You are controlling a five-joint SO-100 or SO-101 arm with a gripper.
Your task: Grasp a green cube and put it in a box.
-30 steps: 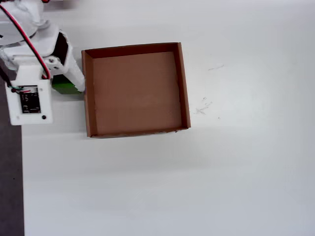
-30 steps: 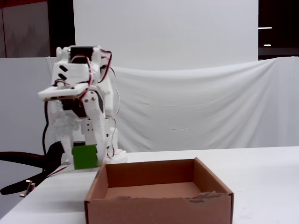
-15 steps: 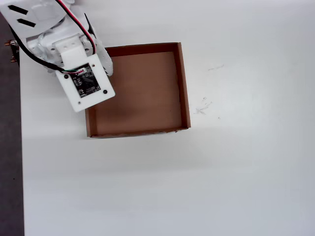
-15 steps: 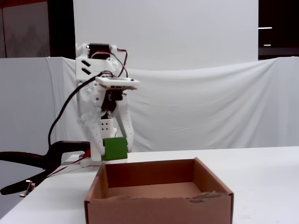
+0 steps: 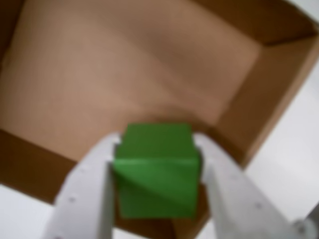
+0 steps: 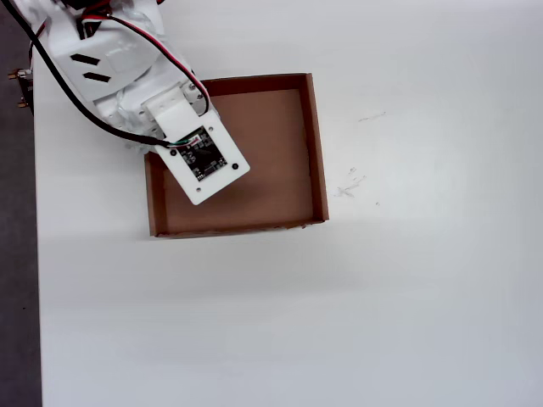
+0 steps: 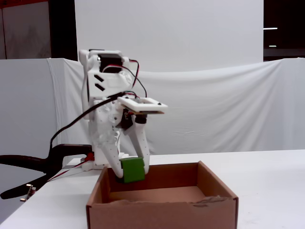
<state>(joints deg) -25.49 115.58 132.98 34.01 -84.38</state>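
Note:
My gripper (image 5: 155, 149) is shut on the green cube (image 5: 155, 172), its two white fingers (image 5: 89, 189) pressed on the cube's left and right sides. In the fixed view the gripper (image 7: 131, 174) holds the cube (image 7: 132, 171) above the floor in the far left part of the brown cardboard box (image 7: 162, 210). In the wrist view the box floor (image 5: 124, 74) lies ahead and below the cube. In the overhead view the arm (image 6: 144, 85) covers the cube and the upper left corner of the box (image 6: 316, 144).
The box stands on a white table (image 6: 382, 297). A black clamp (image 7: 43, 164) and the arm's base sit at the table's left edge. White cloth hangs behind the table.

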